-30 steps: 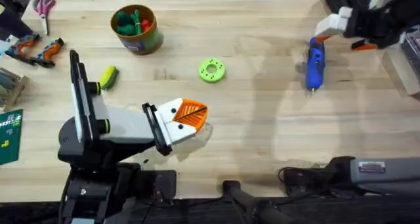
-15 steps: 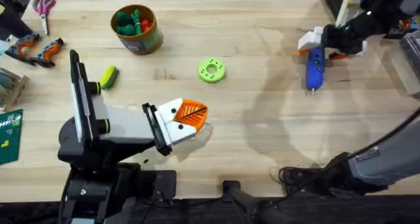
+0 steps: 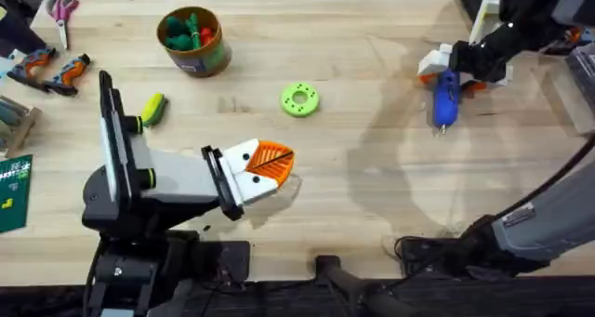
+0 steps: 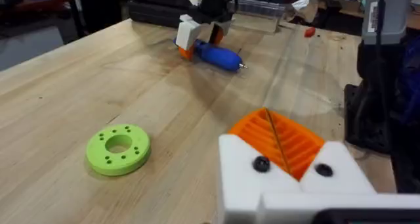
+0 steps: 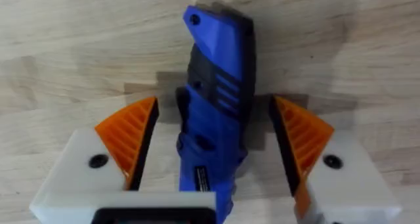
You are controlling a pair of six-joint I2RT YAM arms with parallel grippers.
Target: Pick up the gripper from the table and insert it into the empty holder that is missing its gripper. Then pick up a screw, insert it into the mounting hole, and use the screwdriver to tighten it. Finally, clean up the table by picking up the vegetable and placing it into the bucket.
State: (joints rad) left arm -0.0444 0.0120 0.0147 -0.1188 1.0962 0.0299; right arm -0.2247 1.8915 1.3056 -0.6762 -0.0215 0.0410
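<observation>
Wooden table (image 3: 372, 205) — screwdriver (image 3: 447, 96), disc (image 3: 299, 99), bucket (image 3: 193, 41), perhaps scissors (image 3: 62, 10).

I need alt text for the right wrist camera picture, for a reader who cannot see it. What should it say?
The right pincer hangs open over the blue screwdriver, which lies on the wooden table between its two orange ribbed pads. Neither pad touches the screwdriver yet; a gap shows on each side.

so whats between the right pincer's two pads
The screwdriver lies on the table between the right pincer's open orange pads, with small gaps on both sides, seen in the right wrist view.
</observation>
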